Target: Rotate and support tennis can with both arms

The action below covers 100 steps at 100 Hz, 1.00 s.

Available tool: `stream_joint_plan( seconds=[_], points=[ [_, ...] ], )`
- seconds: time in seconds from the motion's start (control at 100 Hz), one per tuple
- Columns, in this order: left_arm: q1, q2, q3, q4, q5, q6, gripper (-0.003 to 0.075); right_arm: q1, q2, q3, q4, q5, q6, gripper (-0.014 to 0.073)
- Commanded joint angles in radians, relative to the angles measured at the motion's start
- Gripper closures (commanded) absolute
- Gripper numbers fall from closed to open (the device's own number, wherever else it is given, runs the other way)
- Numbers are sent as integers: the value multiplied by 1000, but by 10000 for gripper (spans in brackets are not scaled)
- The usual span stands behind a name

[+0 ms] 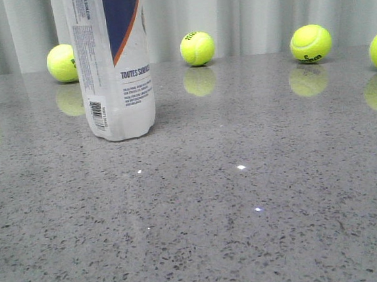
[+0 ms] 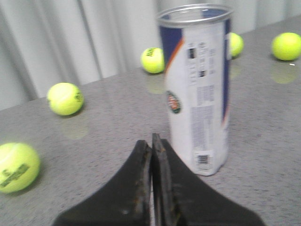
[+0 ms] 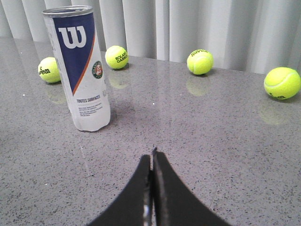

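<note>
- The surface [image 1: 262, 227] is grey speckled stone, filling most of the front view; neither arm shows in that view.
- The can [image 1: 112, 62] stands upright at the upper left of the front view, long axis vertical, base flat on the surface, top cut off by the frame edge.
- In the left wrist view the can [image 2: 197, 89] fills the upper right of centre, just beyond the left pincer [image 2: 152, 141] and a little to its right; I judge the left arm the nearer.
- In the right wrist view the can [image 3: 80, 66] sits at the upper left, well apart from the right pincer [image 3: 152, 157], so that arm has farther to reach.
- Both pincers have their fingers pressed together with nothing held; each must spread before it can take the can's sides.
- Balls [image 1: 197, 48] lie scattered along the far edge, apart from the can.
- Writing on the can: a white "W" on navy, a round Roland Garros logo, "TOUTES SURFACES", a barcode near the base; the fine print is too small to read.
- One ball [image 3: 116, 57] reads "ROLAND GARROS".
</note>
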Motion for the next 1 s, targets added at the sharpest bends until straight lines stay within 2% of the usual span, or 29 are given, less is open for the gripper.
stream_joint_plan(
  seconds=[0.0,0.1,0.23,0.64,0.7,0.75,0.85,0.99],
  points=[
    [44,-27,23,-1,-124,-8,739,-7,9,-26,-6,-74,3,652],
    [109,-75,96,-1,-157,-31,739,-7,9,-26,-6,-74,3,652],
    [189,-171,189,-1,-159,-162,739,-7,9,-26,-6,-74,3,652],
    [459,-591,457,1,-150,-164,739,-7,9,-26,-6,-74,3,652],
    [477,-615,499,1,-171,-164,739,-7,9,-26,-6,-75,3,652],
    [482,-605,487,3,-87,-164,739,-7,9,-26,-6,-72,3,652],
    [482,-613,494,3,-52,-164,739,-7,9,-26,-6,-72,3,652],
    [482,-613,494,3,-52,-164,739,-7,9,-26,-6,-71,3,652]
  ],
)
